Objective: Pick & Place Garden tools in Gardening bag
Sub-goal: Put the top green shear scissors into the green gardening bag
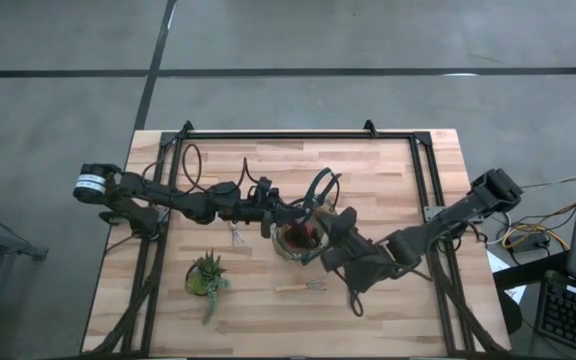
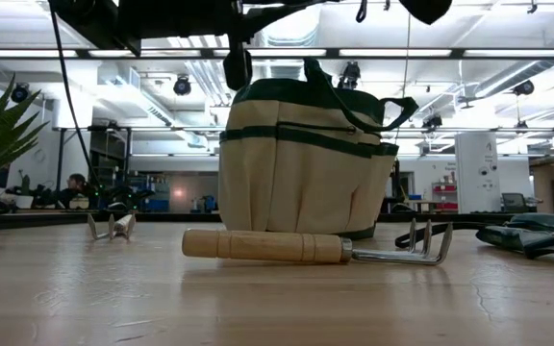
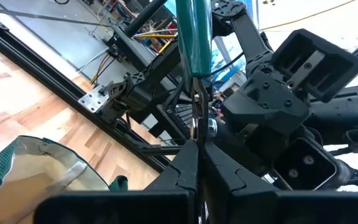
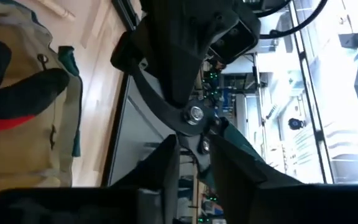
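One pruning shears [image 3: 194, 43] with teal-green handles is held up over the open top of the olive-and-tan gardening bag [image 1: 296, 242], between both grippers. My left gripper [image 1: 268, 215] is shut on it from the bag's left. My right gripper [image 1: 324, 226] is around it, partly open, from the bag's right. The red-and-black glove [image 1: 306, 236] lies inside the bag. A wooden-handled pronged tool [image 2: 267, 247] lies flat in front of the bag. A second one [image 1: 238, 236] lies to the bag's left. Another shears [image 2: 537, 236] lies on the table at the right. My left gripper pinches the shears' thin metal end [image 3: 196, 127] between its two shut fingers, which lie along the tool. The teal handle runs on away from the fingers, and the shears is clear of the table. My right gripper has one finger [image 4: 161, 167] on each side of the shears just behind its pivot bolt [image 4: 194, 115], where a teal handle [image 4: 241, 148] starts. It comes from the table's right side, opposite my left gripper. The exact touching surface is hidden by the fingers.
A small green potted succulent [image 1: 206, 276] stands near the table's front left. The bag's dark loop handle sticks out toward the right. A black frame rail [image 1: 298, 135] runs along the table's far edge and sides.
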Tool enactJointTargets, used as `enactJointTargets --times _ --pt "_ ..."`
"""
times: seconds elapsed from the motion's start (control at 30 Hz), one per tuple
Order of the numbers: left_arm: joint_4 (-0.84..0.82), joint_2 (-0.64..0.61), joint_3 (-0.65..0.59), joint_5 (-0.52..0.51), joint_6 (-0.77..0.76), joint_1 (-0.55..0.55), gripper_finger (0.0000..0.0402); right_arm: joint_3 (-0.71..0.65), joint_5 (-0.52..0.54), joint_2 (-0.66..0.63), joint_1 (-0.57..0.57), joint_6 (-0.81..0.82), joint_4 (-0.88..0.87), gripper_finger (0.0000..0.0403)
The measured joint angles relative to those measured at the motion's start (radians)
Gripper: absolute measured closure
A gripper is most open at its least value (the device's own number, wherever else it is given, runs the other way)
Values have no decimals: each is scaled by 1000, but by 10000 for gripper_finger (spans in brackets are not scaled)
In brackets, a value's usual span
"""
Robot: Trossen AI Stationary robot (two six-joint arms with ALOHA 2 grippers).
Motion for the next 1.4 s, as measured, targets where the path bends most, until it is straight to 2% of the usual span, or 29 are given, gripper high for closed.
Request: enactJointTargets --times 0.13,0.27,0.47,0.67,0.97,1.3,1.4 --pt "1 0 0 0 0 0 390 1 2 11 -1 -12 -3 281" --pt "1 0 0 1 -9 0 392 1 24 25 0 -49 -3 276" --pt "2 0 0 12 -27 -7 390 -3 23 40 -11 -133 -3 293" --pt "1 0 -1 10 -33 -19 392 0 62 56 -11 -163 1 318" --pt "-24 0 -3 18 -47 -24 390 4 65 57 -11 -214 23 348" --pt "-22 0 -7 20 -55 -24 391 5 61 57 -13 -247 42 345" --pt "-24 0 -7 27 -55 -27 390 5 10 57 -14 -269 53 344"
